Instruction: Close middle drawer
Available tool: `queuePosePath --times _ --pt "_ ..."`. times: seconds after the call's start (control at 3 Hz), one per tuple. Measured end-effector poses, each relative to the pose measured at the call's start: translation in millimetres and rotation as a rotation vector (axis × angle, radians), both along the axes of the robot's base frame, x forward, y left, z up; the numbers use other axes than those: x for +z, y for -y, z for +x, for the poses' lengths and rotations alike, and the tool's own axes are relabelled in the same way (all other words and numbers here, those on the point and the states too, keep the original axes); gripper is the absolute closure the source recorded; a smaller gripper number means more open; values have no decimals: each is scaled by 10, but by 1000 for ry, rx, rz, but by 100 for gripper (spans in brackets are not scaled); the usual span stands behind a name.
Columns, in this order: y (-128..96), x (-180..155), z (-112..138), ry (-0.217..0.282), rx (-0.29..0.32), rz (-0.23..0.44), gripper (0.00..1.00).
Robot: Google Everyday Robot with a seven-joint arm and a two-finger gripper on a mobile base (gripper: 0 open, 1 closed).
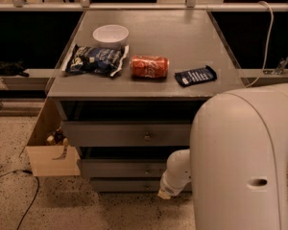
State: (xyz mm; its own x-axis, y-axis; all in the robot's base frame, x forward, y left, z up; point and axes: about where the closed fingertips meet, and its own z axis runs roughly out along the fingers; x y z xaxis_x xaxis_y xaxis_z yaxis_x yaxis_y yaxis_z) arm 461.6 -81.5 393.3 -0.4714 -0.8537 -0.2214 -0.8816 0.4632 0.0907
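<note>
The grey cabinet has three stacked drawer fronts. The uppermost drawer (125,133), with a small round knob, stands pulled out a little. The middle drawer (120,168) sits below it with a dark gap above its front, so it also stands out a little. Its knob is in view just left of my arm. The lowest drawer (122,185) is under that. My big white arm fills the lower right. Its end, the gripper (164,192), is low in front of the right part of the middle and lowest drawer fronts, close to them.
On the cabinet top (182,42) lie a white bowl (110,34), a dark chip bag (93,60), a red soda can (149,66) and a dark blue packet (195,75). An open cardboard box (50,159) stands left of the drawers. A black cable (26,202) lies on the floor.
</note>
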Motion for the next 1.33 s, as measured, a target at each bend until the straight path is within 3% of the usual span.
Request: queuePosePath --times 0.67,1.33 --pt "-26 106 101 64 27 -51 100" --pt "-26 107 101 65 27 -51 57"
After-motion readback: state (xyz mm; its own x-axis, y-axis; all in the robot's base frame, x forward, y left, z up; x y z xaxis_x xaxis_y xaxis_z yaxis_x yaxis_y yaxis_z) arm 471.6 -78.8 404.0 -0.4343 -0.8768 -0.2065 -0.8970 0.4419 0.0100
